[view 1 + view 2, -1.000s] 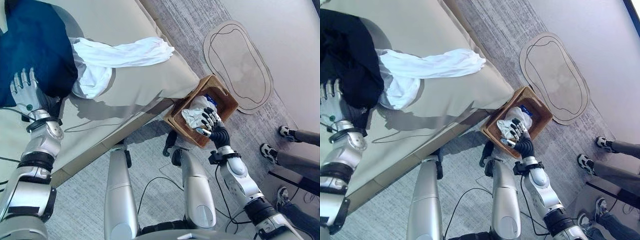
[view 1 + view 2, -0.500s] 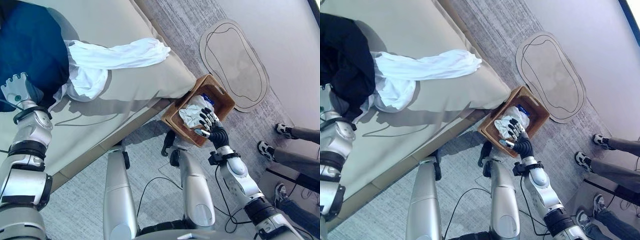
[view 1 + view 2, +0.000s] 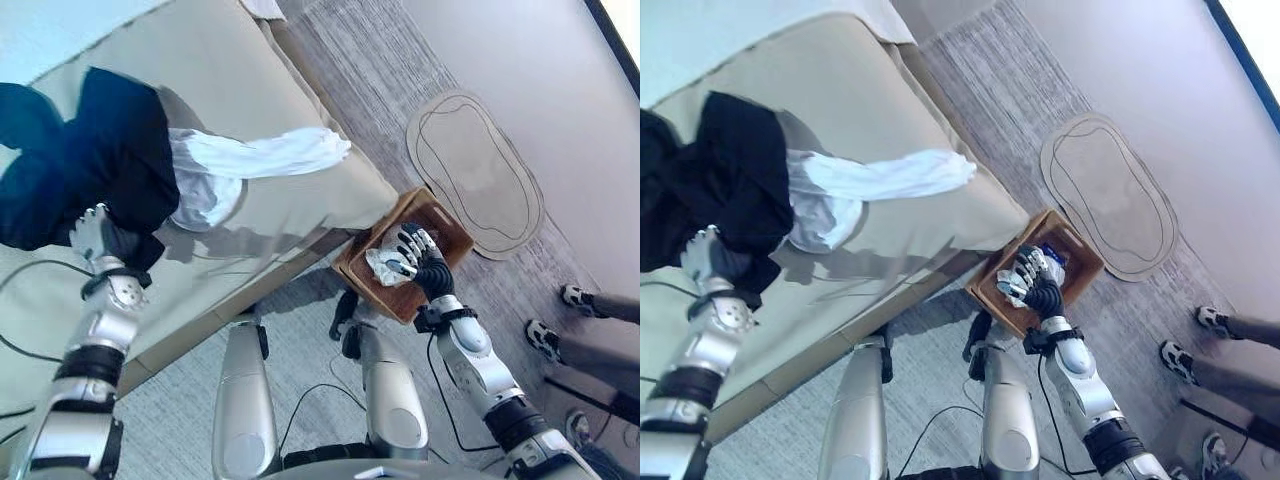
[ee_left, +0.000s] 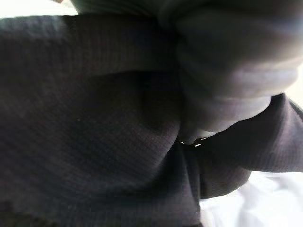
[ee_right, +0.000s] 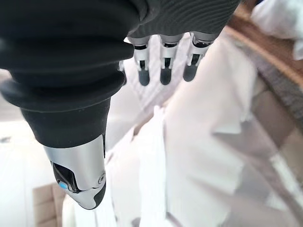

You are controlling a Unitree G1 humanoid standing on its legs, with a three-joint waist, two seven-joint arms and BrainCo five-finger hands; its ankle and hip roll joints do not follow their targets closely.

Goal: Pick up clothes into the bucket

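**Dark garment under the left robot hand, white cloth already in the basket**

Left eye view: a dark navy garment (image 3: pixel 85 170) lies bunched on the beige bed (image 3: pixel 270 215), touching a white garment (image 3: pixel 255 160) that trails toward the bed's edge; the left robot hand (image 3: pixel 97 232) sits at the dark garment's near edge, its fingers curled closed around the folds, gripping it; down on the carpet, just beside the bed, stands the brown basket (image 3: pixel 448 218) with a pale cloth (image 3: pixel 383 262) inside it, and the right robot hand (image 3: pixel 415 255) hovers over that cloth.

Right eye view: the same layout; a person's shoes (image 3: pixel 1212 320) stand well apart from the basket.

Left wrist view: dark knitted fabric pressed close against the camera, with a strip of white cloth at one corner.

Right wrist view: the right robot hand's fingers (image 5: pixel 163 66) hang straight and spread above white cloth, holding nothing (it looks like a release).

Both garments should handle as light, soft and limp; a bunched fold near the middle probably gives the surest hold, since an edge grip would leave the rest dragging.
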